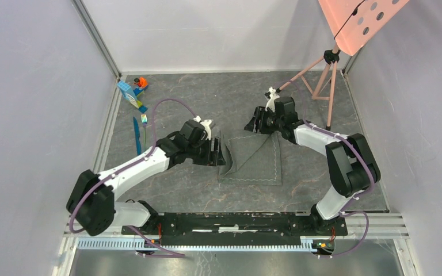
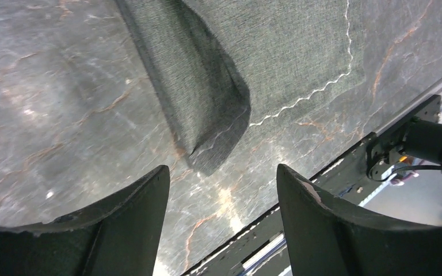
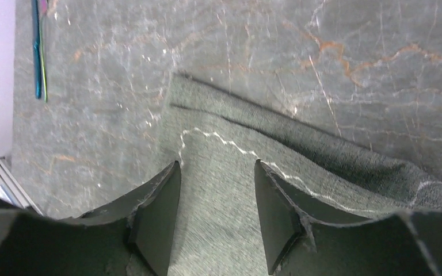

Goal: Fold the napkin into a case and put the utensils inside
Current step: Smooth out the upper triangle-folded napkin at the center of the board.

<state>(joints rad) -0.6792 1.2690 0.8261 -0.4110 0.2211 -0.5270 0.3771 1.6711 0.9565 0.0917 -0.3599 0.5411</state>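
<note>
The dark grey napkin [image 1: 256, 164] lies at mid-table, its pale stitched line showing, with a loose flap doubled over on its left side [image 2: 207, 98]. My left gripper [image 1: 223, 154] is at the napkin's left edge. In the left wrist view this gripper [image 2: 223, 168] is open, bare table between its fingers and the flap's corner just ahead. My right gripper [image 1: 259, 125] hovers at the far edge. In its own view it [image 3: 218, 163] stands open over the cloth [image 3: 224, 218], gripping nothing. The blue knife [image 1: 137, 136] and fork [image 1: 144, 127] lie far left; the right wrist view also shows the knife [image 3: 35, 52].
Blue and orange toy blocks [image 1: 132, 92] sit at the far left corner. A pink tripod [image 1: 325, 75] carrying a perforated pink board [image 1: 359, 20] stands at the far right. Grey walls enclose the table, and a metal rail [image 1: 236, 221] runs along the near edge.
</note>
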